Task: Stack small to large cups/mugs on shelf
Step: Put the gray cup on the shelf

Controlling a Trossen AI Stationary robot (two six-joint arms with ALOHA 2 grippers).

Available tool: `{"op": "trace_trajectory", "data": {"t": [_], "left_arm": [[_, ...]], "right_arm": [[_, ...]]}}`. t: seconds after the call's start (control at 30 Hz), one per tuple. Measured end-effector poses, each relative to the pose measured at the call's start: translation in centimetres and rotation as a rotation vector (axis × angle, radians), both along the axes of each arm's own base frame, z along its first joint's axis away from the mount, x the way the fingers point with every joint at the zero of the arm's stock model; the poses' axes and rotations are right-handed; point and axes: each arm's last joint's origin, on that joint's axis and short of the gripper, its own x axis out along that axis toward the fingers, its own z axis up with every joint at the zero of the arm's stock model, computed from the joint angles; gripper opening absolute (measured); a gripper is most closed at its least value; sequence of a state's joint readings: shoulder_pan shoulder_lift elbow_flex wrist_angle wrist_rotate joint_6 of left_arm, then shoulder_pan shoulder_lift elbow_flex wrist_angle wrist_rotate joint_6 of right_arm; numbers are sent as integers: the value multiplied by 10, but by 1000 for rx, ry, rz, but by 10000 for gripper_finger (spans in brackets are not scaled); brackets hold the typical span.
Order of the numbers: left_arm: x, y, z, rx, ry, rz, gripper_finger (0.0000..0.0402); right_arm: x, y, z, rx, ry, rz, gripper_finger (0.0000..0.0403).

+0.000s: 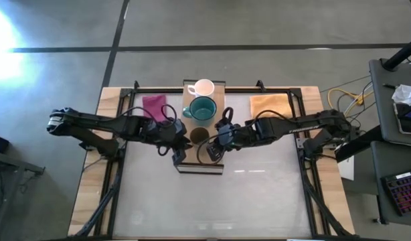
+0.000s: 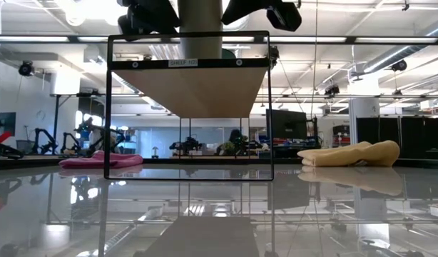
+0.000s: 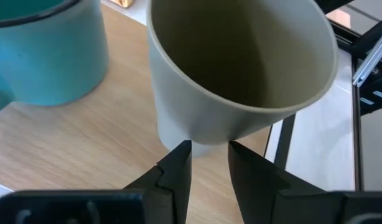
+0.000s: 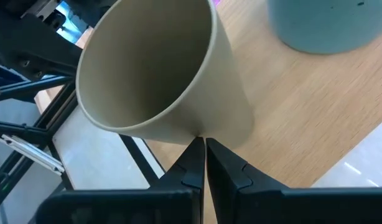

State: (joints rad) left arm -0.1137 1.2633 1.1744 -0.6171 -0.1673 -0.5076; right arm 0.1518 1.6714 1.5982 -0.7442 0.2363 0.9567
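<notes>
On the light-wood shelf [image 1: 192,127] stand a white mug [image 1: 203,88], a teal mug [image 1: 203,109] and, nearest the shelf's front, a pale grey-beige handleless cup [image 1: 199,136]. The cup rests on its base. My left gripper [image 3: 209,152] is open on the cup's left side, with its fingertips just short of the cup's lower wall [image 3: 191,134]. My right gripper [image 4: 202,144] is shut at the cup's right side, just under the rim. The teal mug also shows in the left wrist view [image 3: 48,56] and the right wrist view [image 4: 328,25]. My right gripper's shut fingertips [image 4: 194,149] meet the grey-beige cup's outer wall just under its rim [image 4: 200,132], slanting down from the table's right. I cannot tell whether they only touch the wall or have the rim between them. The cup stands on the shelf.
A pink cloth [image 1: 154,105] lies left of the shelf and an orange cloth [image 1: 270,104] lies right of it, both near the table's far edge. A dark frame [image 2: 190,107] carries the shelf above the table. The glossy tabletop [image 1: 259,194] stretches in front.
</notes>
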Motion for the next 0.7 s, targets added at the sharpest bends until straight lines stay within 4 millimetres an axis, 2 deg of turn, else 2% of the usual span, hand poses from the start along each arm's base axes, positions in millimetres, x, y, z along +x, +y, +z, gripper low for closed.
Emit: {"op": "trace_trajectory", "data": {"t": [0.4, 0.7], "left_arm": [[0, 10, 0, 37, 5, 14, 91], [-8, 12, 0, 41, 54, 19, 91]], "right_arm": [[-1, -2, -2, -22, 10, -22, 9], [-2, -8, -6, -53, 44, -43, 9]]}}
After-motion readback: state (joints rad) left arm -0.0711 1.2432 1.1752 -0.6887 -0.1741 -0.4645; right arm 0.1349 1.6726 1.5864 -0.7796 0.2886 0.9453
